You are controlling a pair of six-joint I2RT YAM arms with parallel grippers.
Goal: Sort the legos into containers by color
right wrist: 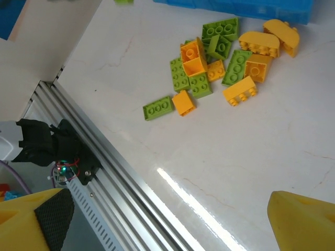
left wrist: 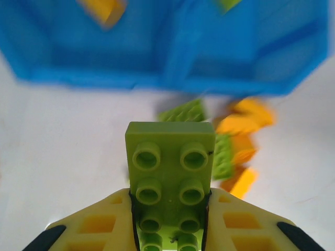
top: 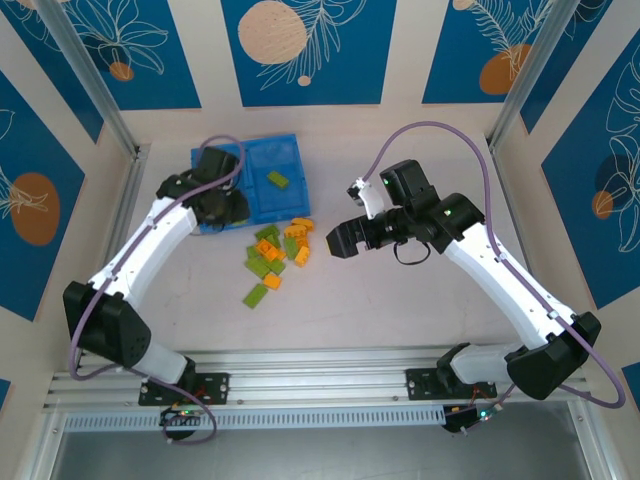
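Note:
My left gripper point(top: 235, 208) hangs at the near edge of the blue tray point(top: 270, 140), shut on a lime green lego point(left wrist: 170, 167) whose studded face points at the camera. The tray's two containers lie just beyond it, blurred. An orange lego point(left wrist: 104, 9) is in the left one and a green lego point(top: 277, 179) in the right one. A pile of orange and green legos point(top: 275, 250) lies on the table in front of the tray, also in the right wrist view point(right wrist: 220, 57). My right gripper point(top: 343, 240) hovers right of the pile, open and holding nothing.
One green lego point(top: 256, 295) lies apart, nearer the arms. An aluminium rail point(top: 320, 375) runs along the table's near edge. Patterned blue and beige walls close the table on three sides.

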